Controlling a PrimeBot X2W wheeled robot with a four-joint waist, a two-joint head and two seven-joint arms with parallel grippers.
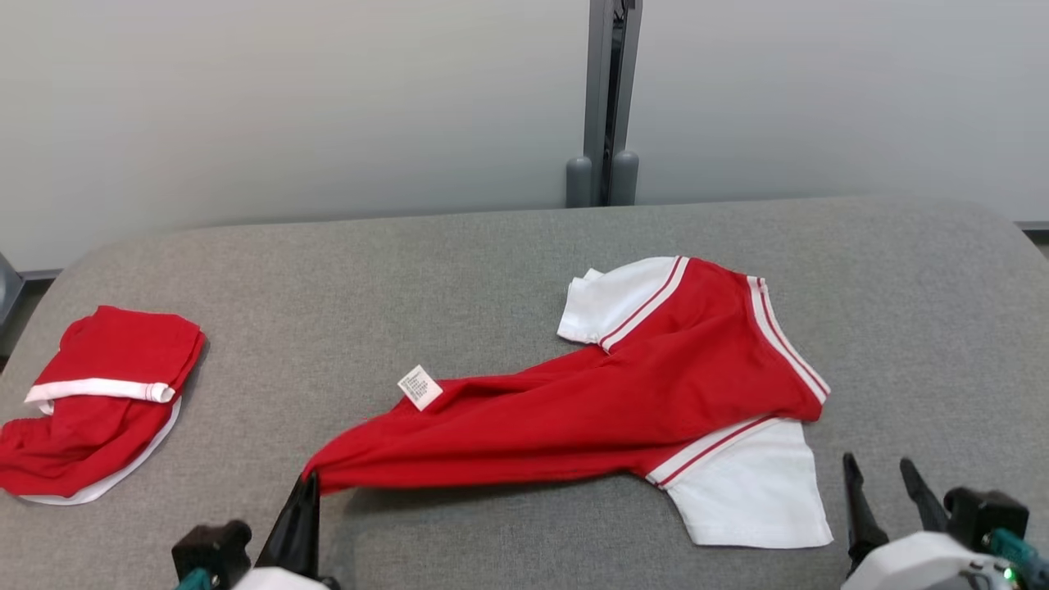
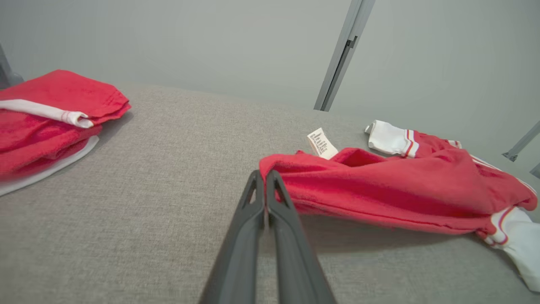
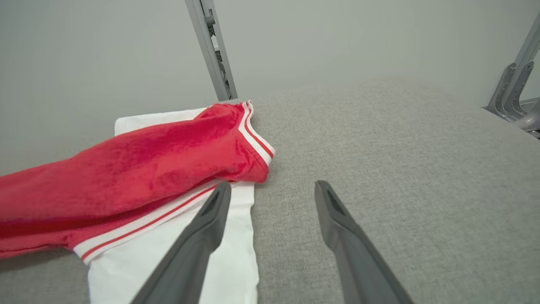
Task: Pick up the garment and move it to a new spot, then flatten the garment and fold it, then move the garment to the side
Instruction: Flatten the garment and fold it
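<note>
Garment (image 1: 574, 418) lengthwise near-left to far-right, tip in clamped left jaws; right jaws apart

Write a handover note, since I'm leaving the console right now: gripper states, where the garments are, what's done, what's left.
Left gripper: shut on a hem corner of the red-and-white short-sleeved shirt, which lies stretched across the grey fabric table.
Right gripper: open, empty, close to the shirt's white sleeve.
Second red-and-white garment: folded at the table's left.
Done: corner gripped.
Left: move, flatten, fold, set aside.
</note>
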